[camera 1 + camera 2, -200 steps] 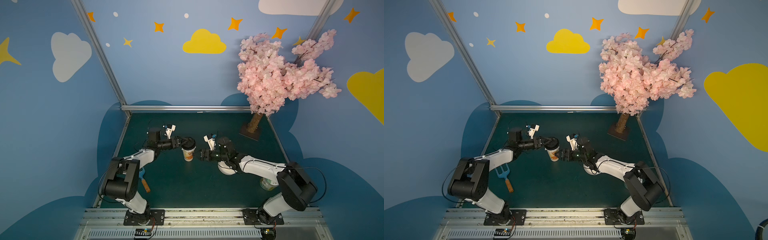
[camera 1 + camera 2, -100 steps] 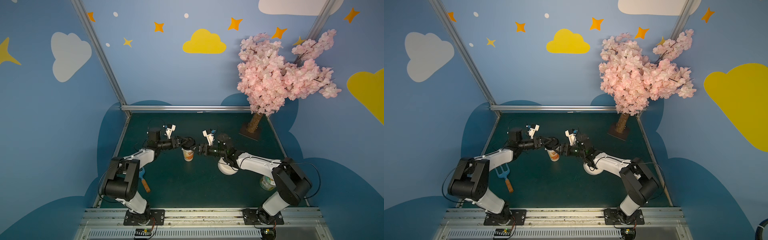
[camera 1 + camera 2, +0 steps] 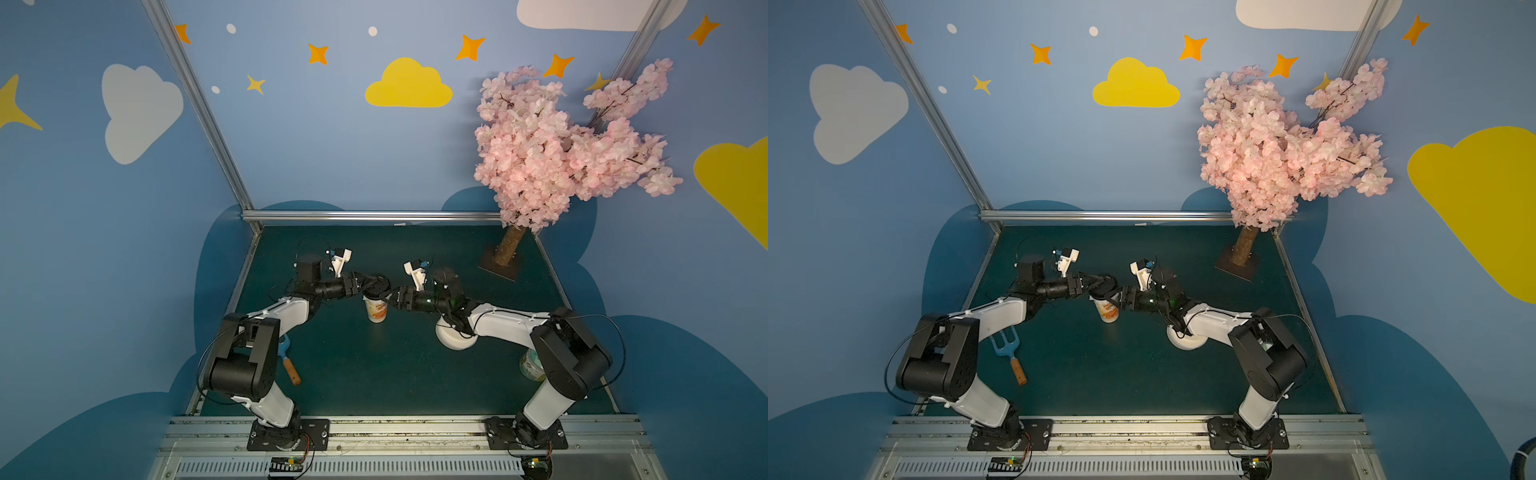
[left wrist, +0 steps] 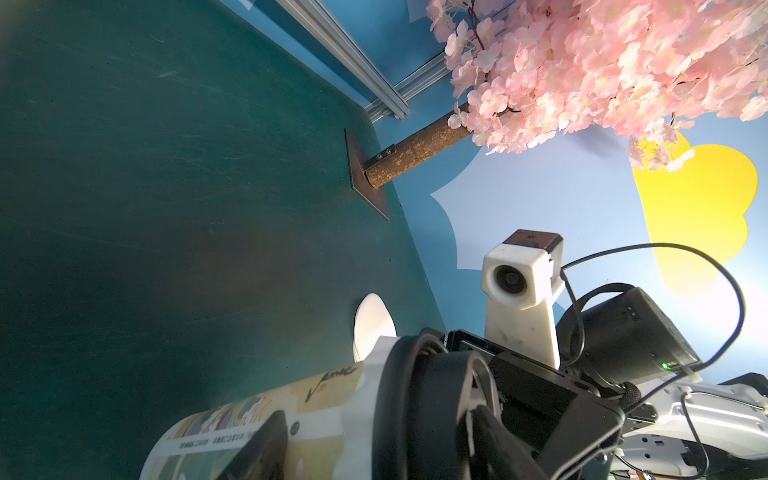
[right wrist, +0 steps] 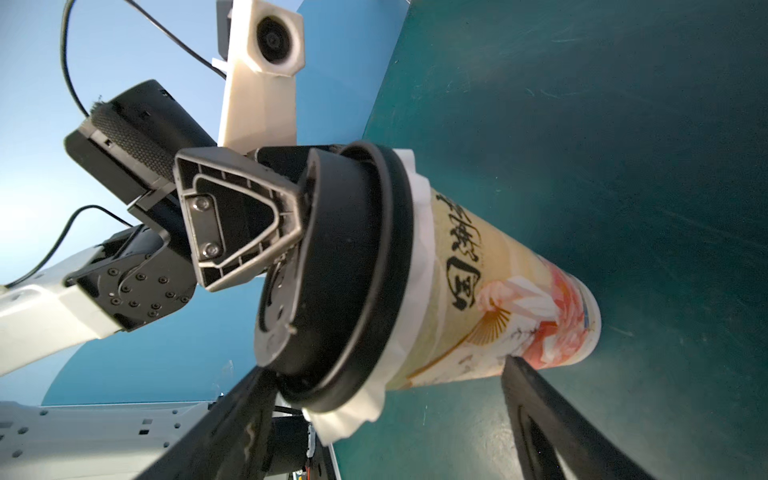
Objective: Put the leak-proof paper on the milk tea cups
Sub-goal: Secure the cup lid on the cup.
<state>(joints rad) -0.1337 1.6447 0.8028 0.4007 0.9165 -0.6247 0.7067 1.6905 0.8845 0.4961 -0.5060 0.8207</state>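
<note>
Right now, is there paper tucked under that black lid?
Yes, white paper sticks out between the black lid and the cup.

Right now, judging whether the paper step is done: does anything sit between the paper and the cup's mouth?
Nothing visible does. The paper already drapes over the rim of the cup, and its edge sticks out all round under the black lid sitting on top.

Center of the table (image 3: 374, 386) is jammed up: the cup (image 3: 376, 312) with its black lid (image 5: 357, 274) is boxed in by the left gripper (image 3: 371, 284) and right gripper (image 3: 388, 296), one from each side. Near-middle is wide open, far strip too. Obstacles: white round thing (image 3: 455, 338) under the right arm, can (image 3: 530, 366) near right, fork (image 3: 1005, 344) near left, tree (image 3: 512, 245) far right.
</note>
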